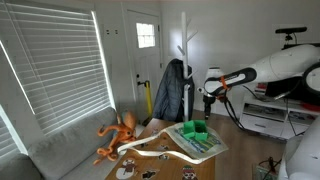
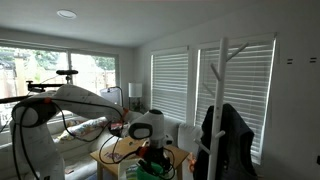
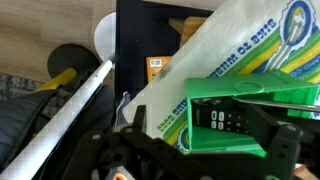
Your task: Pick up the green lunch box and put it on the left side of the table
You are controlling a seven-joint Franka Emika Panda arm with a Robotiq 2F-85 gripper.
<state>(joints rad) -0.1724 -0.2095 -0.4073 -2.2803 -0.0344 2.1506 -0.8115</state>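
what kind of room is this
Most likely a home living room: a grey sofa sits below window blinds, a coat rack holds a dark jacket, and a door with a small window stands behind.

Daylight glows through slatted blinds (image 1: pixel 55 60); wrist view soft, blurred.

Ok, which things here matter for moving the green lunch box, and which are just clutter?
Job: green lunch box, table, gripper.
Lying about: printed tote bag, orange toy, white coat rack.
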